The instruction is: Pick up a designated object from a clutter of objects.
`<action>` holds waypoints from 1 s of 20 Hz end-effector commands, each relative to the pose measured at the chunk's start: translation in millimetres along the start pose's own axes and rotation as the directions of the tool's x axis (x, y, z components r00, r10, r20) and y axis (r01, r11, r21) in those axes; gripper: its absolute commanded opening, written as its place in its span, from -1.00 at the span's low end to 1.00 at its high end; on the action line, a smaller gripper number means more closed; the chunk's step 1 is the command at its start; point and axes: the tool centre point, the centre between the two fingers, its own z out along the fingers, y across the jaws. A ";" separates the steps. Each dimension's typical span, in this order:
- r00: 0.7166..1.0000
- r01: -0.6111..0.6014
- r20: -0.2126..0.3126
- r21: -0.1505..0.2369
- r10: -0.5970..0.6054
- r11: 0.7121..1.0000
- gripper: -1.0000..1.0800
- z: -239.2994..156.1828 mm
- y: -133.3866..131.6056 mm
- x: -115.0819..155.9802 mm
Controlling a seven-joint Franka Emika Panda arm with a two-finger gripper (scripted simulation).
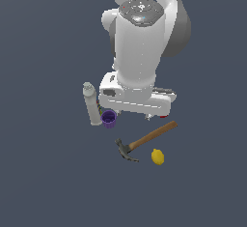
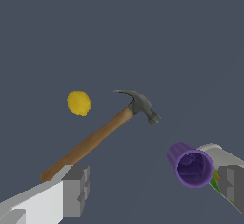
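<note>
The designated object, a small yellow lemon (image 1: 157, 157) (image 2: 78, 103), lies on the floor at the near edge of the clutter, just beside the hammer (image 1: 147, 140) (image 2: 95, 139). My gripper (image 2: 155, 189) hovers above the clutter, open, with nothing between its grey fingers (image 2: 76, 189). It is well short of the lemon, with the hammer's wooden handle lying in between. In the exterior view the white hand (image 1: 137, 100) hides the fingers almost entirely.
A purple cup (image 1: 108, 119) (image 2: 190, 166) stands next to an upright whitish-grey bottle (image 1: 90, 104) (image 2: 217, 156) at the exterior view's left, close to one finger. The hammer's dark head (image 1: 126, 151) points toward the lemon's side. Dark flat floor lies all around.
</note>
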 end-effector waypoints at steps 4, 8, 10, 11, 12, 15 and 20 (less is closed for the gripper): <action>0.995 -0.104 0.004 -0.001 0.104 0.995 0.92 43.1 -33.7 20.9; 0.984 -0.178 0.005 -0.004 0.178 0.984 0.92 77.2 -58.4 32.3; 0.977 -0.214 0.004 -0.006 0.214 0.977 0.92 94.9 -70.8 36.6; 0.973 -0.231 0.004 -0.007 0.231 0.973 0.92 103.6 -76.6 38.4; 0.969 -0.247 0.004 -0.008 0.247 0.969 0.92 111.8 -82.2 39.9; 0.957 -0.289 0.003 -0.011 0.289 0.957 0.92 134.2 -96.8 43.0; 0.940 -0.340 0.000 -0.016 0.340 0.940 0.92 162.7 -114.6 44.9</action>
